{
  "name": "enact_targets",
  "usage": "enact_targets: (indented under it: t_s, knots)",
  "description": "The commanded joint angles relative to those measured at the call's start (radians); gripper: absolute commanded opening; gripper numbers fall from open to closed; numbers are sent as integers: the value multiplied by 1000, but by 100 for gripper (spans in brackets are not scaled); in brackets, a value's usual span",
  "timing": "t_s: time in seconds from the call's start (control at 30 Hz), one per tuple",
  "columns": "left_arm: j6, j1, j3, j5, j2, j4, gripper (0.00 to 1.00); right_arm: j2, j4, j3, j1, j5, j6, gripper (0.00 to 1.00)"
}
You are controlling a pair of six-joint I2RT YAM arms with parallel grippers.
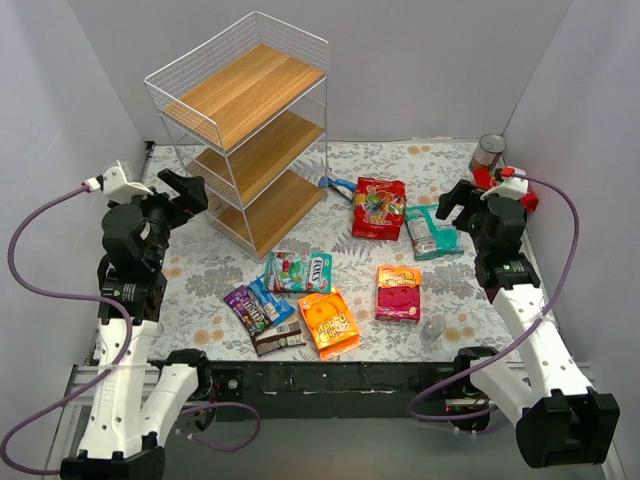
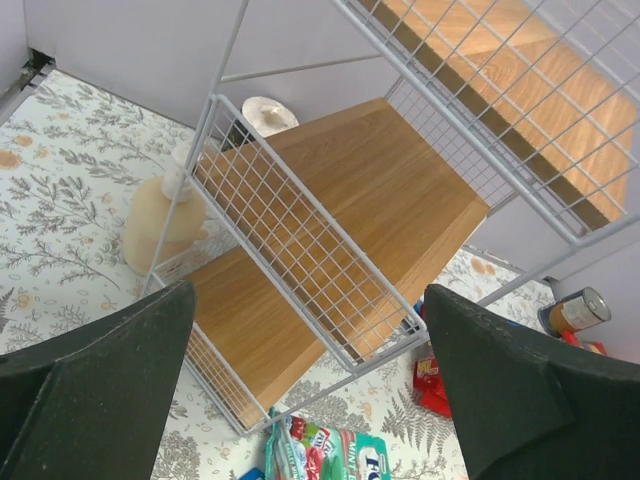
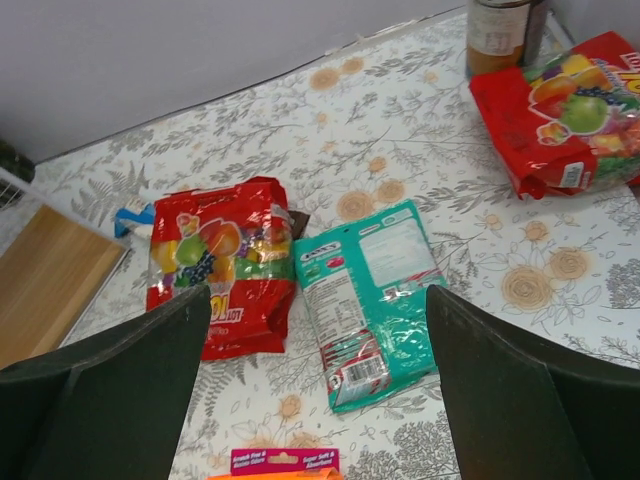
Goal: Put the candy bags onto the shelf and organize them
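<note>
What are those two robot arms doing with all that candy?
They are meant to tidy the candy bags onto the shelf, but no bag is on it yet; they all lie on the table. The left gripper hangs by the shelf, the right gripper near a red bag and a teal bag. Both have their jaws open and hold nothing.

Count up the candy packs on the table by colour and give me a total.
Red bags: 2
Teal-green bags: 2
Orange bag: 1
Pink-orange bag: 1
Purple pack: 1
Blue packs: 2
Brown pack: 1
Total: 10
</note>
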Motion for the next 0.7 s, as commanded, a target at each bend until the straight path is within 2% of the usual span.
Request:
enact_targets:
  t_s: [0.0,0.07,0.17,0.3,0.53,0.67]
  knots:
    - [9,0,32,-14,-34,22,98,59,-29,129,16,-125,-3,96]
    - [-40,0,72,-18,12,-38,98,76,-11,135,27,-186,-71,96]
    - [-36,0,167,70,83,-83,98,111,-23,173,64,-232,-143,97]
    - [-48,0,157,154,66,-28,98,171,-63,221,123,-278,-149,98]
    - [-94,0,137,-32,75,-42,98,353,-236,336,275,-384,9,98]
    - [-193,0,141,-132,104,-120,98,500,-330,396,353,-497,75,98]
